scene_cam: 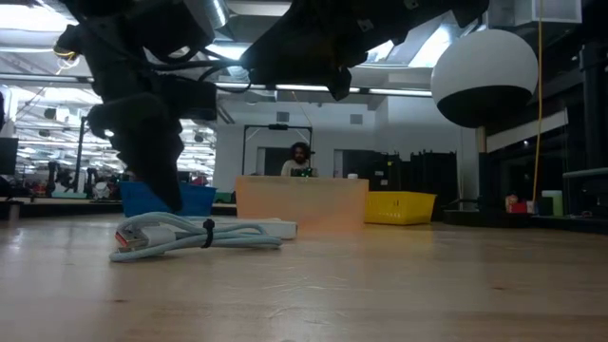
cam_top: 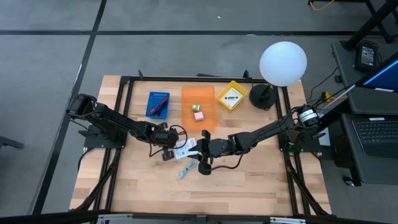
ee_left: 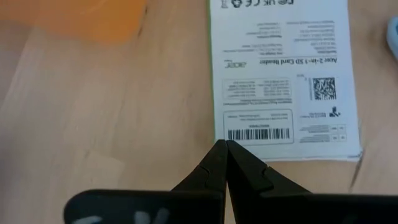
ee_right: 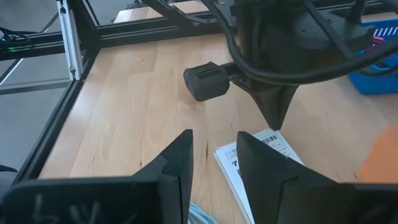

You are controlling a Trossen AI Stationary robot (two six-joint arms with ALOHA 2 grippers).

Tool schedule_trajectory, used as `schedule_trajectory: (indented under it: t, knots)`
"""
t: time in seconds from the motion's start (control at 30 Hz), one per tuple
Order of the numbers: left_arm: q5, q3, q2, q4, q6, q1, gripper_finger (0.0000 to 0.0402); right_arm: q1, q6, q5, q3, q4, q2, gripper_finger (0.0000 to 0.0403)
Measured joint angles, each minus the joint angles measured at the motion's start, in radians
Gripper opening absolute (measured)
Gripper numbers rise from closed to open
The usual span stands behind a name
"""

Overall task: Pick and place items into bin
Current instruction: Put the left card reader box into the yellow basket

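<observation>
Nearest item: light-blue cable bundle [cam_top: 185, 170] lies loose on the near-centre of the wooden table [cam_top: 261, 186], a soft coil tied with a dark band; not yet binned.
White packet: flat printed card packet [cam_top: 184, 147], glossy, with barcode and QR code, lies on the wood mid-table, just beyond the cable; still out.
Left gripper [cam_top: 169, 151]: fingers pressed together, holding nothing, tips at the packet's barcode edge.
Right gripper [cam_top: 204, 155]: fingers [ee_right: 176, 165] spread partway, empty, high over the packet's right side.
Done so far: orange bin [cam_top: 199, 107], translucent plastic, far centre, holds a pink cube [cam_top: 198, 116] and a tiny greenish cube [cam_top: 195, 107].
Blue bin [cam_top: 158, 104]: far left, a dark-red cord inside, as far as I can tell.
Yellow bin [cam_top: 231, 95]: far right, a small dark piece on white inside.
Left to do: the packet and the cable, at least.
Lamp: smooth white globe [cam_top: 283, 63] on a black base, far right; not an item.
</observation>
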Motion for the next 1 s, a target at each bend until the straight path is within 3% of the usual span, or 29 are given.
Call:
schedule_trajectory:
  t: [1.0]
  knots:
    - [0.011, 0.0, -0.001, 0.007, 0.02, 0.0, 0.0002, 0.0, 0.0, 0.0, 0.0, -0.003, 0.0, 0.0106]
